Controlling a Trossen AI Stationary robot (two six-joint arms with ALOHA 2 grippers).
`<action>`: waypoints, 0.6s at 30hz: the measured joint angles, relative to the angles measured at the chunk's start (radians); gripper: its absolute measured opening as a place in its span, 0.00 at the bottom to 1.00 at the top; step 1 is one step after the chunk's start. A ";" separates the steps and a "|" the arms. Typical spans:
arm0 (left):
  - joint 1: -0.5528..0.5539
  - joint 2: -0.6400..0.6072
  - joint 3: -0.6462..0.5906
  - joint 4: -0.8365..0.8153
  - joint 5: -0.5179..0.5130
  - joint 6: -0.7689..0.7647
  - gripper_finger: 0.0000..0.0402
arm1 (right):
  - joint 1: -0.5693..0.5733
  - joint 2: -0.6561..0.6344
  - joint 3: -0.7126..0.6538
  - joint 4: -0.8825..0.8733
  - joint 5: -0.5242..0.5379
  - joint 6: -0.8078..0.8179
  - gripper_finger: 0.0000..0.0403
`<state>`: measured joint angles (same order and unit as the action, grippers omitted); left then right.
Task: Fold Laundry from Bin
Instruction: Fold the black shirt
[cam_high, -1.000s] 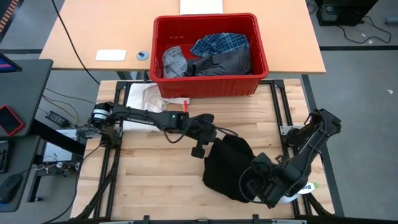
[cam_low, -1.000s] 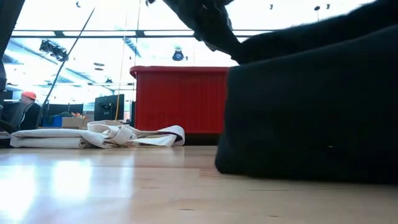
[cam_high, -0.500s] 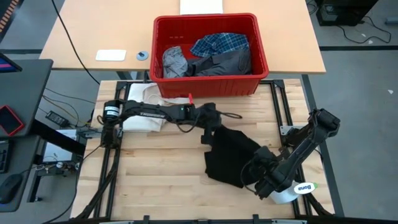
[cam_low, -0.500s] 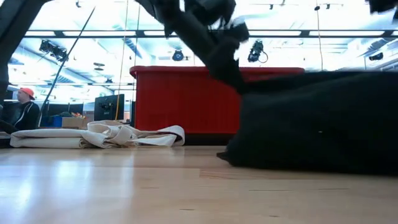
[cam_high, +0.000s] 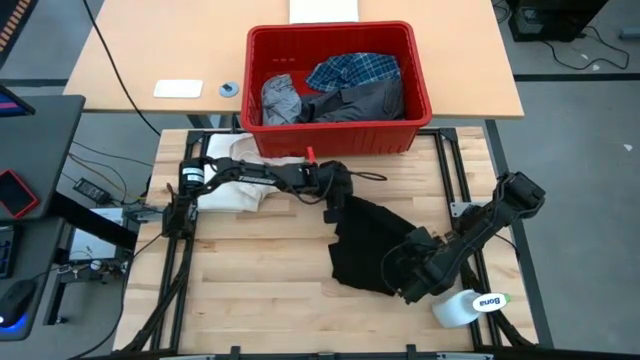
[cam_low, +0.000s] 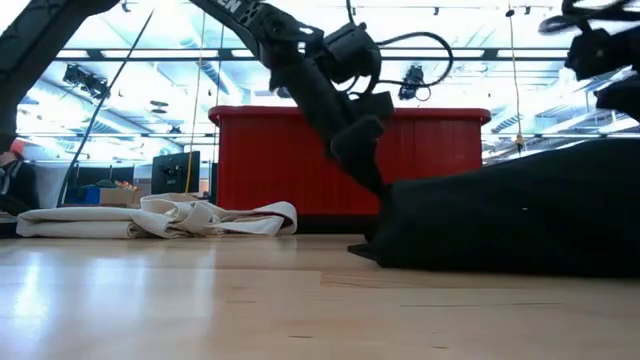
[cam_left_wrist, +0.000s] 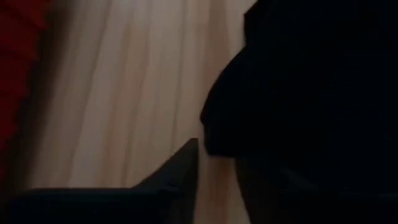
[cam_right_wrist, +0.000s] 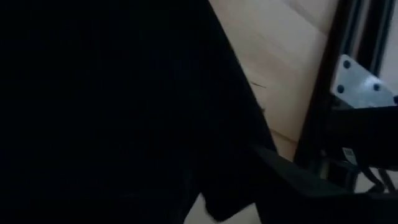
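On table, right of centre: black garment (cam_high: 368, 248), soft matte heap, long axis ran diagonally from left gripper (cam_high: 338, 210) at far corner to right gripper (cam_high: 408, 282) at near edge. You had both equally close; both jaws partly open, whether opening or closing indiscernible. Red plastic bin (cam_high: 420, 85) beyond held remaining laundry.

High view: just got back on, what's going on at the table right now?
Both arms are working on the black garment, which lies on the wooden table. The left pincer is at its edge nearest the red bin, and the right pincer is at its opposite, near edge. Both pincers are partly open, though I can't tell whether they are opening or closing. A plaid shirt and grey clothes remain in the bin.
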<state>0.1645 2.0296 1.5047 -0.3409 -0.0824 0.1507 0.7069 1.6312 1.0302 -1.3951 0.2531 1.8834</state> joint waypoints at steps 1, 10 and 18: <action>0.003 -0.008 0.000 0.006 -0.002 0.007 0.36 | -0.001 -0.023 0.000 0.003 0.005 0.000 0.43; -0.007 -0.141 0.001 0.016 0.027 0.043 0.73 | 0.011 -0.326 0.002 -0.004 0.041 -0.019 0.56; -0.122 -0.192 0.002 0.030 0.387 -0.129 0.75 | 0.013 -0.453 0.002 0.130 0.181 -0.065 0.57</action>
<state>0.0423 1.8375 1.5067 -0.3109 0.3041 0.0216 0.7197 1.1787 1.0325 -1.2651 0.4339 1.8179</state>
